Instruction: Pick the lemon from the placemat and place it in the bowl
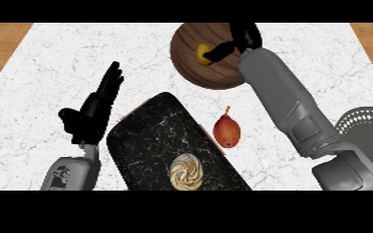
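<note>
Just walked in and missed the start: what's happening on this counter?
The right robot hand is over the wooden bowl, its fingers curled on the yellow lemon inside the bowl's rim. The left robot hand rests open beside the black placemat, which carries a swirled pastry. A red fruit lies on the counter just right of the placemat.
</note>
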Robot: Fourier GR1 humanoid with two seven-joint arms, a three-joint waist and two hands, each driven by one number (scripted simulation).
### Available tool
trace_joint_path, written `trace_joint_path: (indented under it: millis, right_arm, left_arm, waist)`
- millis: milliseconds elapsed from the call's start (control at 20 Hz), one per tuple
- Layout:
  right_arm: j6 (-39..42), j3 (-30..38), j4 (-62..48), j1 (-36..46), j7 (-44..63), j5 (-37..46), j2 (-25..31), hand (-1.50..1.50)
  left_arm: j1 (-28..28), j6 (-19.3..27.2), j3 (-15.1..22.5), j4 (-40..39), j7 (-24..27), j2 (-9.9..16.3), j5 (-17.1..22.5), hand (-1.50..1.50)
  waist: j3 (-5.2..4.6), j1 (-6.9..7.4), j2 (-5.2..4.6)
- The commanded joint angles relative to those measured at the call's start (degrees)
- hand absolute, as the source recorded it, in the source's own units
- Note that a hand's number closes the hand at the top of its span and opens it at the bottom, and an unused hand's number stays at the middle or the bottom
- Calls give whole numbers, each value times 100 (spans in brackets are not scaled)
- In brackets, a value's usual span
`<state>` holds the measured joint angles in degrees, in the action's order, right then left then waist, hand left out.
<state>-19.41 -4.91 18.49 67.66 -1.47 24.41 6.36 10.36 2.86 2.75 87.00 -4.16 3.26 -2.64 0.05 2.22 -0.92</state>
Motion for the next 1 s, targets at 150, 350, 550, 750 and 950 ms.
trace_joint_path:
  millis: [150, 350, 550, 750, 950]
  right_arm:
    - [-398, 739, 311, -87, -1162, -593, 135, -150]
    - [-362, 1039, 306, -46, -1264, -821, 161, -150]
    - [-36, 1287, 670, -274, -998, -1173, 197, -150]
    - [666, 1598, 1010, -586, -1065, -1643, 463, -150]
    - [1287, 1602, 1418, -852, -960, -1806, 750, -150]
  left_arm:
    - [-129, -22, 63, -25, 191, -53, -40, 0]
    - [-64, -155, -161, -76, 61, 134, 98, 0]
    - [-83, -63, -157, 213, -226, 85, 104, 0]
    - [-356, 118, 126, 295, -129, -127, -150, 0]
    - [9, -4, -143, -109, 30, 1, -21, 0]
  waist:
    - [-1, -67, 24]
    - [-4, -93, 39]
    - [-4, -167, 81]
    - [-2, -206, 94]
    - [-5, -211, 86]
